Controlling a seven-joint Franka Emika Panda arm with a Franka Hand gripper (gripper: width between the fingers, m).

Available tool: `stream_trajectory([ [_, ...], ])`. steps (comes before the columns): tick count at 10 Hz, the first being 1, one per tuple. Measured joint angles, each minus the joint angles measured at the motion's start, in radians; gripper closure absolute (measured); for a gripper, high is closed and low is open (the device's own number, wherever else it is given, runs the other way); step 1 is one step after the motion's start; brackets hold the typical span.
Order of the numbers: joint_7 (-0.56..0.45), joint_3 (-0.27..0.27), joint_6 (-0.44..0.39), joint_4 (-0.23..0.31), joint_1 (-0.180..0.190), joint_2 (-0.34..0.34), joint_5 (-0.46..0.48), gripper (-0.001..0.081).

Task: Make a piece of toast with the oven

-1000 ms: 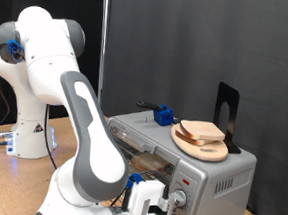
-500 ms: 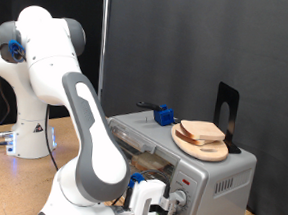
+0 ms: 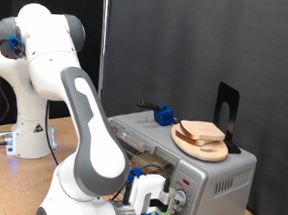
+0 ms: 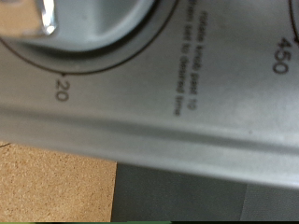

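Observation:
Two pieces of toast lie on a round wooden plate on top of the silver oven at the exterior view's right. My gripper is low at the oven's front panel, right against the round knobs. The wrist view is pressed close to that panel: it shows the edge of a knob and dial marks "20" and "450". My fingers do not show clearly in either view. The oven's rack shows partly behind my arm.
A small blue object and a black stand sit on the oven's top. The robot's base stands at the exterior view's left on a cork-coloured table. A black curtain hangs behind.
My arm has shifted slightly and the hand has risen a little at the oven's knobs. The toast and plate have not moved.

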Motion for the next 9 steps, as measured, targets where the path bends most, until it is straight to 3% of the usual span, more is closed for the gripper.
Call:
stream_trajectory([
  [2,-0.01,-0.001,0.021,-0.006,0.0,0.0,0.004,0.0601],
  [3,-0.056,0.0,0.033,-0.016,0.0,-0.006,0.014,0.0709],
  [9,-0.429,0.012,0.164,-0.152,0.002,-0.082,0.172,0.0702],
])
